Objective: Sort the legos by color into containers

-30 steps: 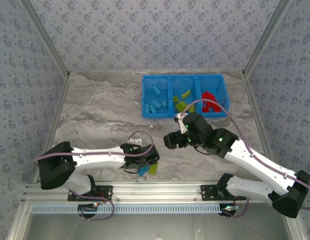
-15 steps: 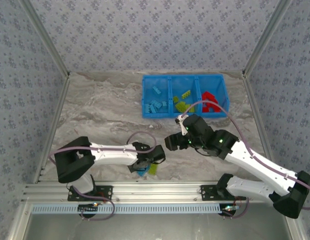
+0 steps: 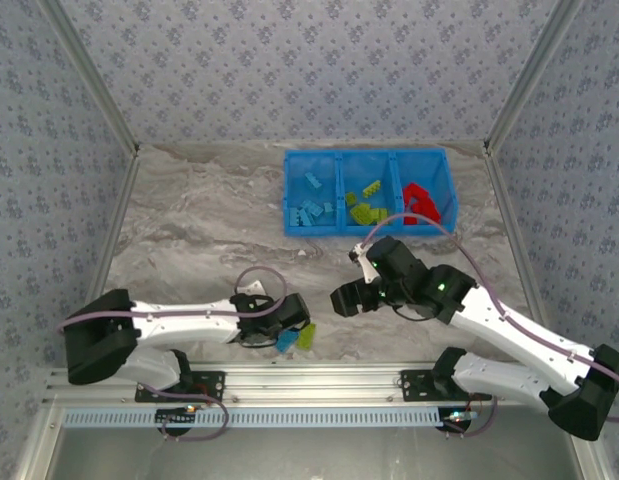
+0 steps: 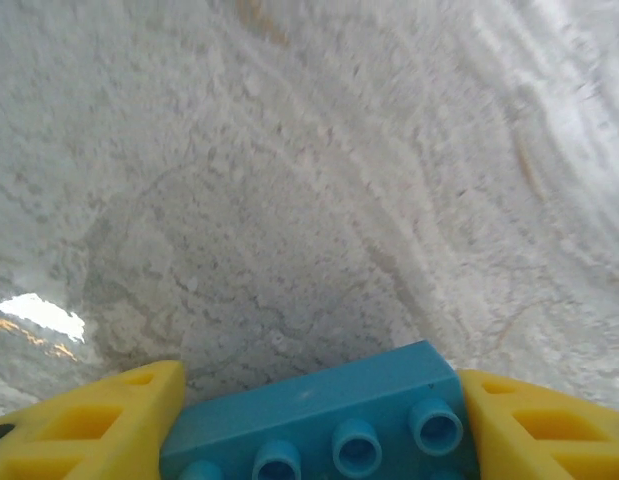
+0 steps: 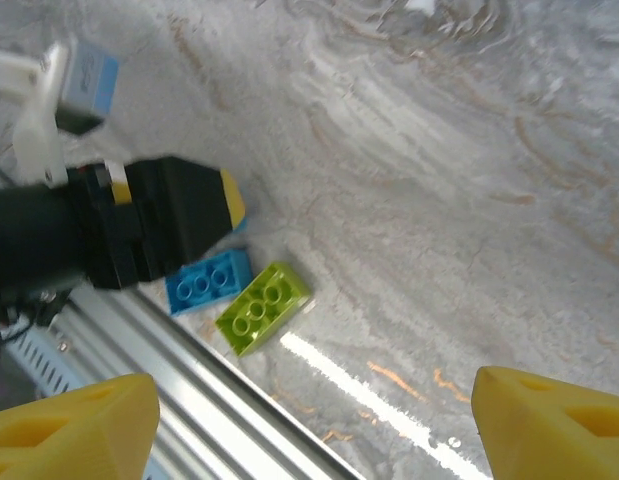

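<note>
The left hand (image 3: 286,330) is down near the near edge of the worktop (image 3: 209,210), about midway along it, with a blue brick (image 4: 309,410) between its fingers (image 4: 89,425). In the left wrist view both yellow tips lie against the brick's ends, studs up, so the hand holds the brick. How firm that hold is I cannot tell. The green brick (image 5: 262,307) lies just beside another blue one, nearly touching a corner of it. These two bricks sit close to the metal rail (image 5: 179,395) along that near edge.

The step in hand looks like picking up the blue brick. To do it well, the squeeze should be complete before any lift, because a smooth plastic brick may slip or twist in a loose grip. The lift should go straight up, so the green brick is not dragged or flicked towards the rail.

The tray (image 3: 364,153) stands at the far edge, right of the middle. Its left compartment (image 3: 311,200) has light blue bricks, the middle one green and the right one red. The blue brick belongs in the left one, let go low so it does not bounce out.

The right hand (image 3: 344,299) hovers between the tray and the bricks, fingers wide and empty. The left arm would do best to pass on the left of it.
</note>
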Robot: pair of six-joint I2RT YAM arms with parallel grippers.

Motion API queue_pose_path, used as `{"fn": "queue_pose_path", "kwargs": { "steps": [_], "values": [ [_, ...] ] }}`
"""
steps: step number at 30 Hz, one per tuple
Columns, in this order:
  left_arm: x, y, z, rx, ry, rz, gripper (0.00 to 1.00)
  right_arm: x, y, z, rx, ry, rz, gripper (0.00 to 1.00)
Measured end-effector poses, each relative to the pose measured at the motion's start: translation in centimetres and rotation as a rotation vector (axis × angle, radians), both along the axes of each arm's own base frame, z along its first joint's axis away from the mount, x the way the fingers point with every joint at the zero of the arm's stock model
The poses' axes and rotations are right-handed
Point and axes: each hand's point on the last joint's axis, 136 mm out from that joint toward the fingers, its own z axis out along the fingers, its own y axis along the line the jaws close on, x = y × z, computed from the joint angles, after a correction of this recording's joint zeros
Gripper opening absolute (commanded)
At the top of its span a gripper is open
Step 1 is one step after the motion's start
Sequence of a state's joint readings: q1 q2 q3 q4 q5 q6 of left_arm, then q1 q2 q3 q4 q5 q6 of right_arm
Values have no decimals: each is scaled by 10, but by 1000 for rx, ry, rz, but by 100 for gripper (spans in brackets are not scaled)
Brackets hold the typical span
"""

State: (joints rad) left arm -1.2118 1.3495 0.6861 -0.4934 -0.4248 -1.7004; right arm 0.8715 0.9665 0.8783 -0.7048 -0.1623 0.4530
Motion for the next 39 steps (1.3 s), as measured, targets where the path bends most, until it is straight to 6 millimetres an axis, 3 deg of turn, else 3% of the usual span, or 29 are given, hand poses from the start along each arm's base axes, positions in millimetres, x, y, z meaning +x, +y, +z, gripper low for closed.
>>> {"fn": "queue_pose_path", "kwargs": {
  "steps": [6, 12, 19, 22, 27, 29, 33, 39],
  "values": [
    [42, 1, 66, -42, -168, -29, 47, -22, 1, -3, 26, 48, 61, 84],
    [97, 2, 113, 2, -293, -38, 47, -17, -10, 4, 67, 20, -14, 85],
    [201, -32, 169, 83, -416, -62, 50, -3, -18, 10, 119, 11, -99, 85],
    [246, -44, 172, 81, -429, -66, 50, -1, -21, 9, 123, 17, -118, 85],
    [313, -53, 157, 118, -418, -65, 53, 1, -27, 9, 141, 18, -141, 85],
    [334, -59, 150, 144, -410, -78, 58, 1, -30, 7, 146, 20, -151, 85],
    [357, -74, 143, 178, -404, -124, 73, 4, -34, 6, 151, 30, -171, 85],
    [357, -84, 149, 176, -391, -182, 77, 9, -39, 3, 164, 54, -190, 85]
  ]
}}
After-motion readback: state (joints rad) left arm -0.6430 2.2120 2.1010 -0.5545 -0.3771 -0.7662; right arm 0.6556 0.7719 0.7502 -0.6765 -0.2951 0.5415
